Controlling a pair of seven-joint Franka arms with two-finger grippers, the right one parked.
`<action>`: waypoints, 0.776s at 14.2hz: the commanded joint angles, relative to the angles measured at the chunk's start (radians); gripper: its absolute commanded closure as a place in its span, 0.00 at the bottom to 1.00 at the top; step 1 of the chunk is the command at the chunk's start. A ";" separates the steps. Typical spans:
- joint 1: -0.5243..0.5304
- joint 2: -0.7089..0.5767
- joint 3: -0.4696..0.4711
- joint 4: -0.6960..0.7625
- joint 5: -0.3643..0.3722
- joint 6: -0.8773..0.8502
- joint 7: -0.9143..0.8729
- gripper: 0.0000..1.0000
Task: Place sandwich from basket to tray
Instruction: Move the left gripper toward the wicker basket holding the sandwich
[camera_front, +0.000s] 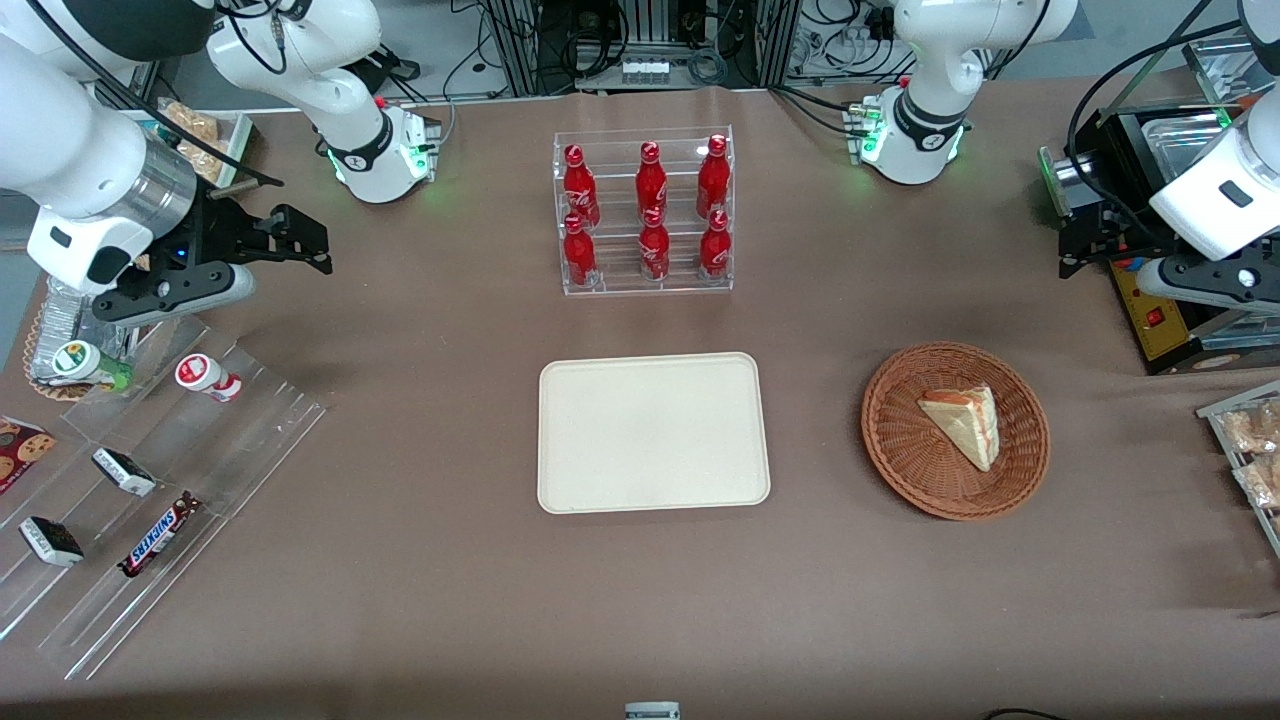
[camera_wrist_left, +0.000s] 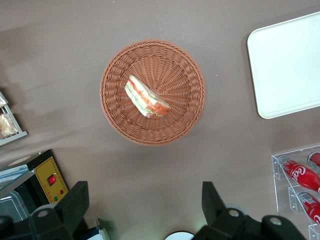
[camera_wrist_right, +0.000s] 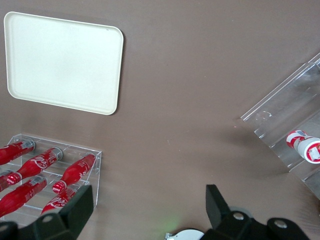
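1. We see the sandwich (camera_front: 964, 424) lying in the basket (camera_front: 905, 462), a little off its middle, with its pale bread face up in the front view.
2. In the wrist view the sandwich (camera_wrist_left: 146, 97) shows its cut edge with red and green layers, and it rests on the woven floor of the basket (camera_wrist_left: 180, 70).
3. The basket stands on the brown bench (camera_front: 420, 560), beside the tray (camera_front: 652, 432) and well apart from it, toward the working arm's end.
4. The tray carries nothing.
5. We see the claw (camera_wrist_left: 145, 202) high above the bench, near the basket but not over it; its two fingers (camera_wrist_left: 75, 202) stand wide apart and hold nothing.
6. A clear rack (camera_front: 645, 212) with red bottles (camera_front: 651, 180) stands farther from the front camera than the tray.
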 joint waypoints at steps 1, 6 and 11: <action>-0.001 0.006 0.002 0.020 -0.001 -0.022 0.015 0.00; -0.001 0.003 0.002 0.019 0.008 -0.042 0.016 0.00; 0.000 0.004 0.005 -0.045 0.011 -0.016 -0.011 0.00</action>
